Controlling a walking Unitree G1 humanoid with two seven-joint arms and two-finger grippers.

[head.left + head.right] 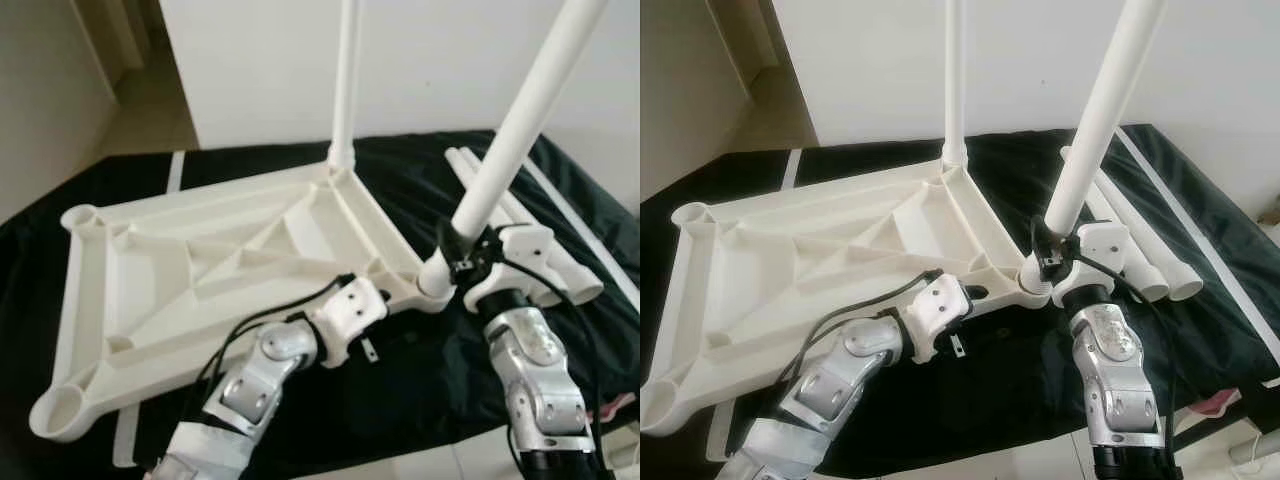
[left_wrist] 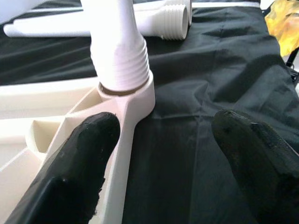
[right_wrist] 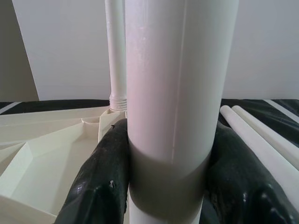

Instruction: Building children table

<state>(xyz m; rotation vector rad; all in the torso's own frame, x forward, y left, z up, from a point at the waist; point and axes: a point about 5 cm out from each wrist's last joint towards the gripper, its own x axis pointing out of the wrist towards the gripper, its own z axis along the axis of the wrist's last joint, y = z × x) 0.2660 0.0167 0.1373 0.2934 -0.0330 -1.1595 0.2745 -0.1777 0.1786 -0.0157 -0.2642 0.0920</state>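
A white plastic tabletop [image 1: 200, 265] lies upside down on a black cloth. One white leg [image 1: 345, 90] stands upright in its far corner socket. A second leg [image 1: 520, 120] leans in the near right corner socket [image 1: 437, 280], with my right gripper [image 1: 458, 250] shut around its lower end; both fingers [image 3: 103, 186] press on it. My left gripper [image 2: 163, 154] is open at the tabletop's near rim just beside that socket [image 2: 128, 88], one finger [image 2: 79, 158] over the tabletop's underside, the other above the cloth.
Spare white legs [image 1: 1140, 250] lie on the black cloth [image 1: 1200, 280] right of the tabletop, and a white strip [image 1: 1180, 190] runs along the cloth's right edge. A white wall stands behind. Open sockets sit at the tabletop's two left corners [image 1: 62, 410].
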